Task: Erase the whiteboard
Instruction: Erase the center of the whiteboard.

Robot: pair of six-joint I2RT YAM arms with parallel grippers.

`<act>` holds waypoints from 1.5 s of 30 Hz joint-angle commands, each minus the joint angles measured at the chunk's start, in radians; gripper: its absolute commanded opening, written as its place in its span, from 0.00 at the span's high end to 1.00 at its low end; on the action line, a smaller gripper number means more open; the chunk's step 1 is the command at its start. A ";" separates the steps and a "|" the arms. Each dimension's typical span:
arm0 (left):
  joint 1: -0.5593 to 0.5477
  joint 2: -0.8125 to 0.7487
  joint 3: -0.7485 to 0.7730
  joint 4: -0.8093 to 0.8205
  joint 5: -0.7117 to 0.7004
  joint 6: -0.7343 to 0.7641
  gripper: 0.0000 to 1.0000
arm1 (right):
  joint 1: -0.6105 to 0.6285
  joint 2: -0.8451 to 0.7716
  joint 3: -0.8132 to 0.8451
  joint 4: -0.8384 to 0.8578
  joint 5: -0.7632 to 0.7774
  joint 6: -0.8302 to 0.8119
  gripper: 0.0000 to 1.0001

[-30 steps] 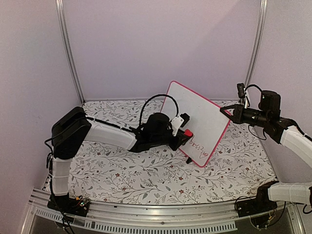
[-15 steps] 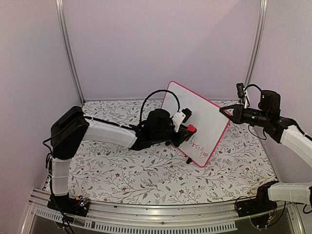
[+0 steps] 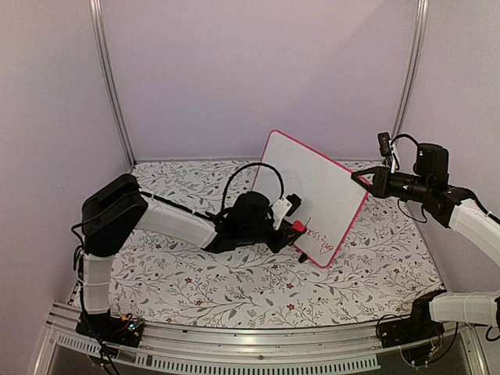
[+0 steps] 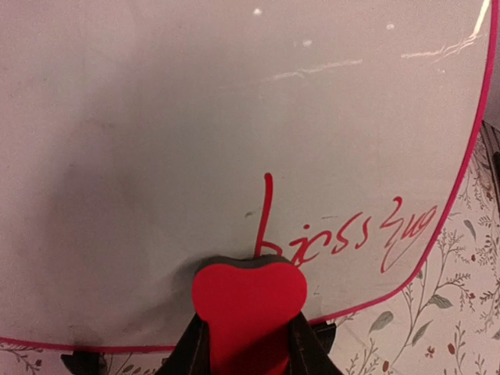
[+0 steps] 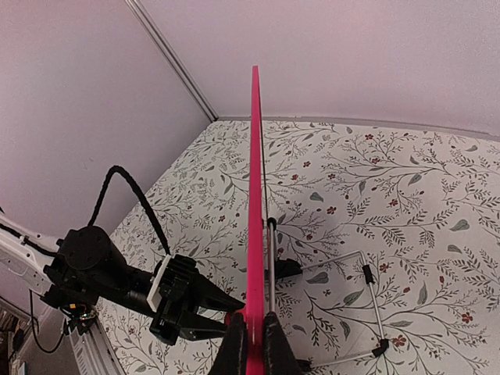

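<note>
**Q:** What is the setting?

**A:** A table (image 3: 195,281) covered in a white cloth printed with leafy twigs and small red flowers. Plain pale lilac walls (image 3: 258,70) box it in.

**Q:** Where is the whiteboard?

**A:** The whiteboard (image 3: 324,183) stands right of the table's middle, propped up on edge and leaning. It has a thin pink-red frame. A small black foot (image 3: 302,256) shows under its low corner. Red handwriting (image 4: 363,233) runs along the lower part of its face, near a rounded corner.

**Q:** And the two arms?

**A:** The right tool (image 3: 366,181) is closed tight on the board's upper right edge, its fingers pinching the frame between them. The left tool (image 3: 294,227) reaches in from the left and is clamped on a red eraser (image 4: 248,301). The eraser's end presses against the board's face. It touches the start of the writing, right at the foot of a long red stroke.
</note>
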 commanded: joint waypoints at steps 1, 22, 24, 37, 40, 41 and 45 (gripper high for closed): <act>-0.015 0.011 -0.032 0.012 -0.014 -0.012 1.00 | 0.025 0.026 -0.002 -0.111 -0.059 -0.003 1.00; -0.017 -0.013 0.083 0.006 -0.026 0.016 1.00 | 0.025 0.043 -0.009 -0.097 -0.065 0.006 1.00; -0.016 -0.012 0.108 -0.008 -0.028 0.026 1.00 | 0.024 0.042 -0.009 -0.091 -0.065 0.008 1.00; -0.018 -0.031 0.061 0.000 -0.046 -0.008 1.00 | 0.024 0.047 -0.002 -0.106 -0.060 0.012 1.00; -0.018 -0.048 0.028 0.013 -0.048 -0.024 1.00 | 0.024 0.052 -0.004 -0.106 -0.055 0.015 1.00; -0.019 -0.054 0.017 0.017 -0.048 -0.029 1.00 | 0.025 0.052 -0.004 -0.105 -0.055 0.017 1.00; -0.022 -0.080 -0.042 0.049 -0.055 -0.044 1.00 | 0.024 0.054 -0.001 -0.107 -0.051 0.016 1.00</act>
